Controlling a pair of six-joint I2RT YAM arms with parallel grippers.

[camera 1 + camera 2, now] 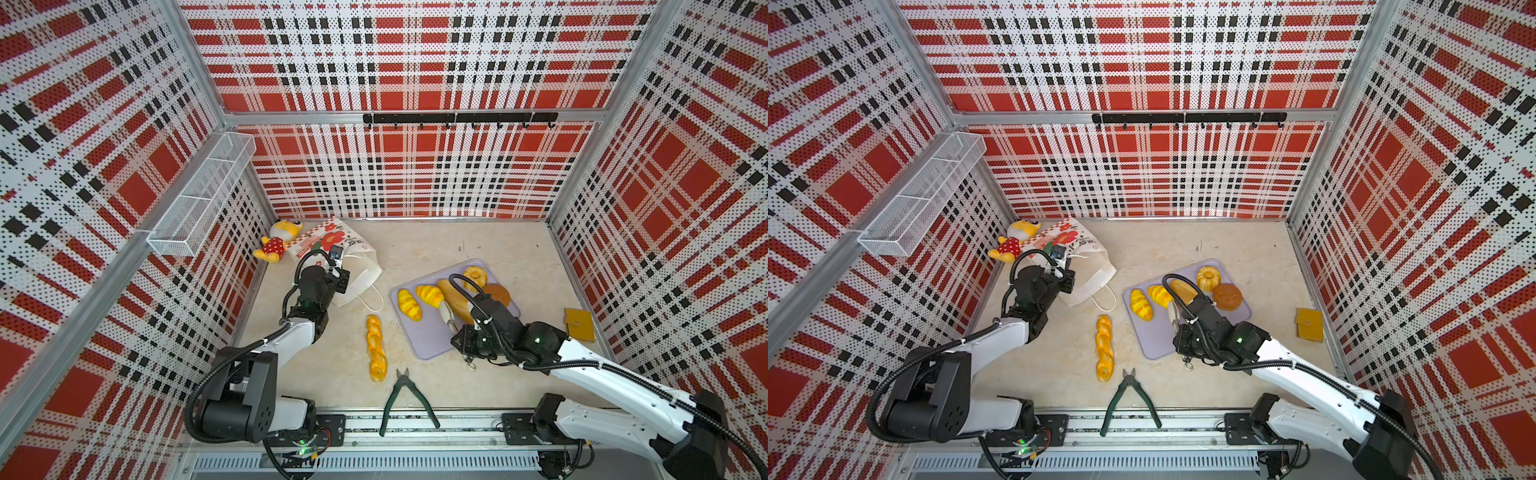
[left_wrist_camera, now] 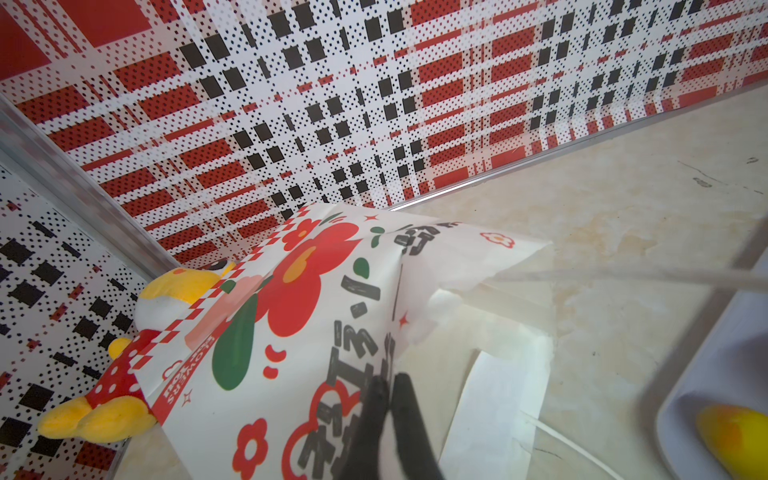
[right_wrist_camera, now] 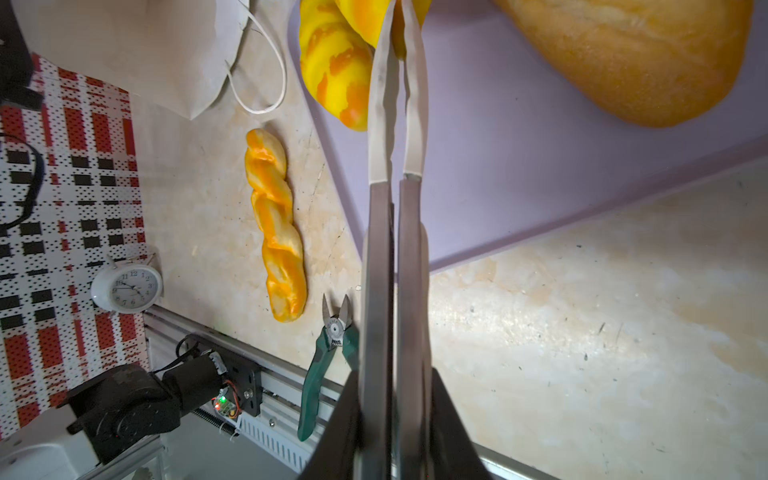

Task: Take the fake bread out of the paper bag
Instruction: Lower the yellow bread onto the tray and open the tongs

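The white paper bag with red flowers lies on its side at the back left. My left gripper is shut on its printed wall near the mouth. A twisted braid lies on the table. Two croissants, a long loaf, a fluted cake and a brown bun rest on the lilac tray. My right gripper is shut on metal tongs. Their squeezed tips reach a croissant; whether they grip it is unclear.
A yellow plush doll lies behind the bag in the corner. Green-handled cutters lie at the front edge and a yellow card at the right wall. A wire basket hangs on the left wall. A white alarm clock stands front left.
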